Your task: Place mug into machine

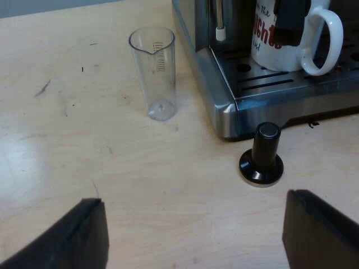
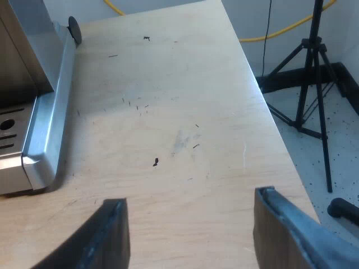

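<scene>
A white mug (image 1: 291, 45) with red lettering stands upright on the espresso machine's metal drip tray (image 1: 263, 84), its handle turned outward. A dark part of the machine (image 1: 289, 22) hangs in front of the mug's upper half. My left gripper (image 1: 196, 235) is open above the wooden table, a good way short of the machine, with nothing between its fingers (image 1: 84, 235). My right gripper (image 2: 190, 235) is also open and holds nothing, low over bare table beside the machine's side wall (image 2: 45, 123).
A clear measuring glass (image 1: 153, 73) stands on the table near the machine's corner. A tamper with a black knob (image 1: 262, 154) sits just before the drip tray. A steam wand (image 1: 220, 22) hangs beside the mug. A tripod (image 2: 314, 84) stands beyond the table's edge (image 2: 263, 95).
</scene>
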